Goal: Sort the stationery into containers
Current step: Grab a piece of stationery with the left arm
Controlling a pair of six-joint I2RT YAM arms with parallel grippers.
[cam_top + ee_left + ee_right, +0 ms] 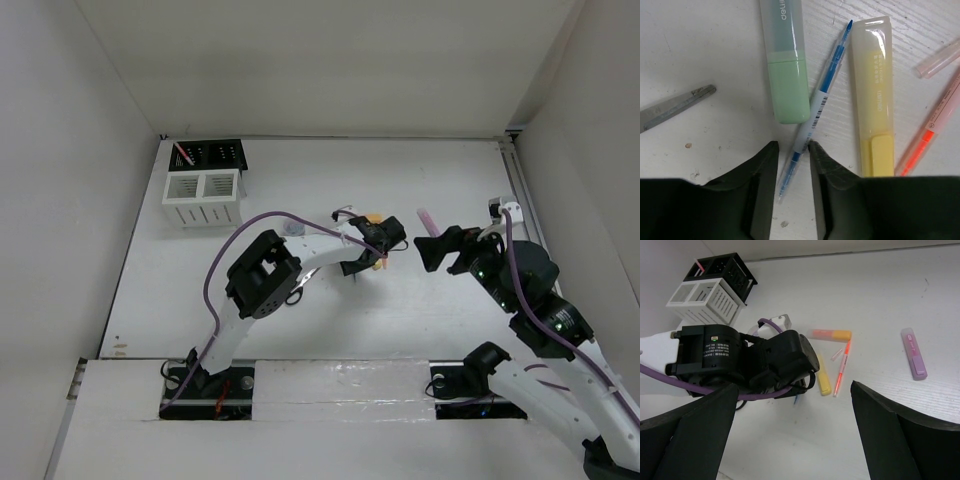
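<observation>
My left gripper [792, 147] is low over the table with a blue pen [820, 100] lying between its jaws. The right finger touches the pen and a gap is left at the other finger, so the gripper is open. Beside the pen lie a green marker [786, 75], a yellow marker [874, 95], an orange-red pen [935, 125] and a scissors blade [675, 106]. My right gripper [440, 250] hangs wide open and empty to the right of the pile. A pink marker [914, 353] lies apart from it, and an orange marker [830, 334] lies by the orange-red pen.
The white slatted organizer [203, 198] and the black mesh holder [213, 154] stand at the back left, with a pink-red pen [184, 154] in the mesh holder. A small round tub [291, 229] sits by the left arm. A clear pen cap [940, 60] lies loose.
</observation>
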